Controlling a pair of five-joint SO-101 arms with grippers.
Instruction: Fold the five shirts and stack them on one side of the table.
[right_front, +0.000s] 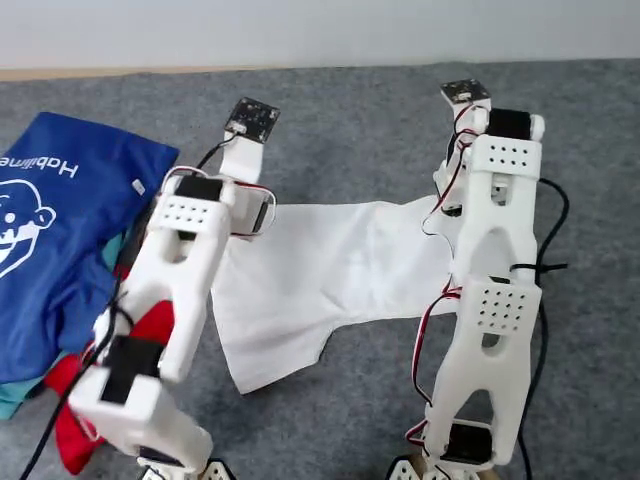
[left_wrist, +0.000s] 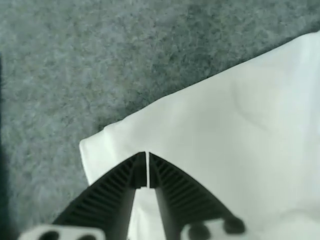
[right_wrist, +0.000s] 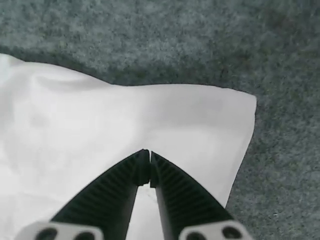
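The left jaws are pressed together, w/ only a thin white line of cloth between the tips: they pinch the white cotton shirt (left_wrist: 240, 125) just beside one of its corners. The right jaws are closed in the same way and pinch the same shirt (right_wrist: 125, 120) near its other corner, a little in from the edge.

In the high view the white shirt (right_front: 330, 280) lies spread out in the centre of the frame, between the two white plastic arms. The left arm (right_front: 180, 260) comes from the lower left of the frame, and its head is over the shirt's left edge. The right arm (right_front: 495, 290) comes from the lower right and reaches the shirt's upper right edge. One sleeve points to the lower centre.

The bench has a grey carpet-like cover (right_front: 360, 120). At the left edge of the frame is a loose pile of other clothes, i.e. a blue shirt w/ white print (right_front: 70, 210) on top, a red garment (right_front: 68, 440) and a teal garment (right_front: 20, 400) under it. The left arm partly covers this pile.
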